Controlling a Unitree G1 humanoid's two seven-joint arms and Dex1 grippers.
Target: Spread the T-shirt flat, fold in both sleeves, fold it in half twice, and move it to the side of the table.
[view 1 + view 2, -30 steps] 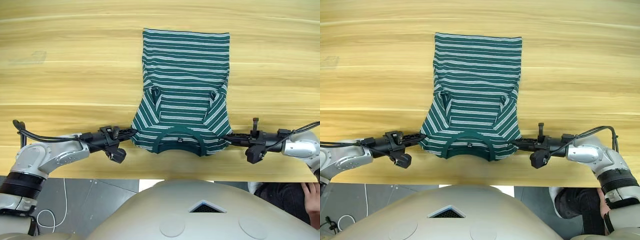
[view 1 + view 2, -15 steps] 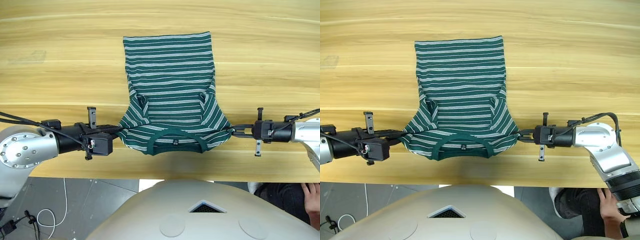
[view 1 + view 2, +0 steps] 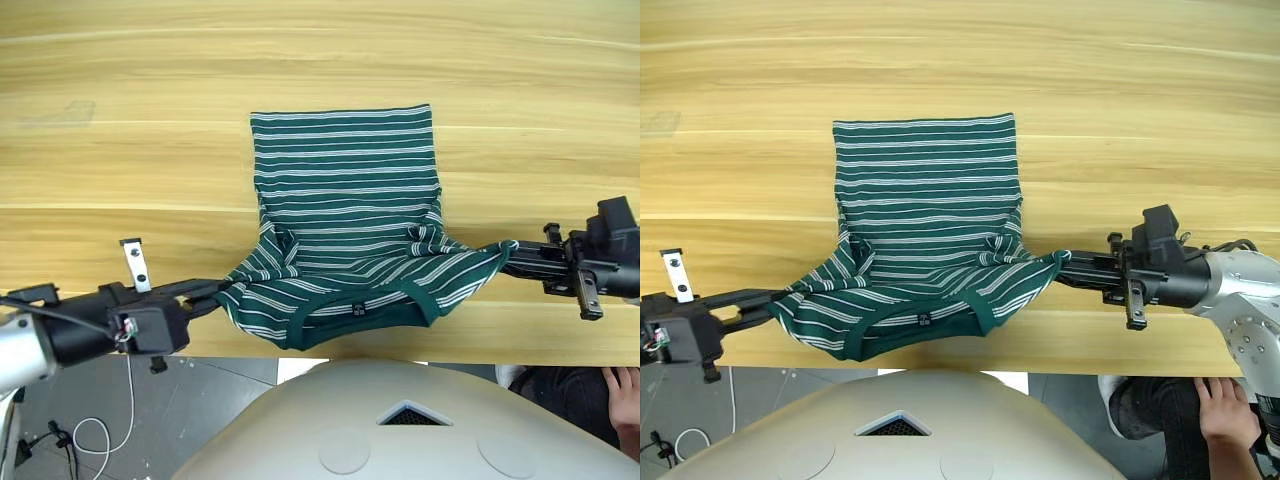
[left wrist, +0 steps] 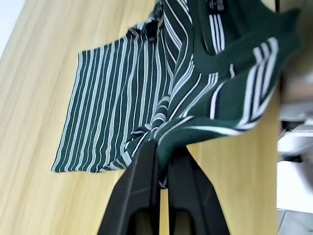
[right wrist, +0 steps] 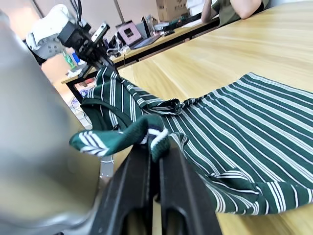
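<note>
1. A big wood table [image 3: 120, 60] fills the top and middle of the frame, from the left edge to the right edge.
2. The wood is light yellow-brown, with long thin lines running from side to side.
3. A faint grey mark [image 3: 58, 114] sits on the table at the upper left.
4. The table's near edge runs across the lower part of the frame.
5. Under that edge, at the lower left, is a grey floor [image 3: 215, 385].
6. A thin white cable [image 3: 129, 385] lies on the floor there.
7. In the right wrist view, a long desk [image 5: 161, 39] stands far behind, with a small screen [image 5: 128, 35] on it and a brown box [image 5: 168, 7] past it.
8. The light on the table is bright and even.
</note>
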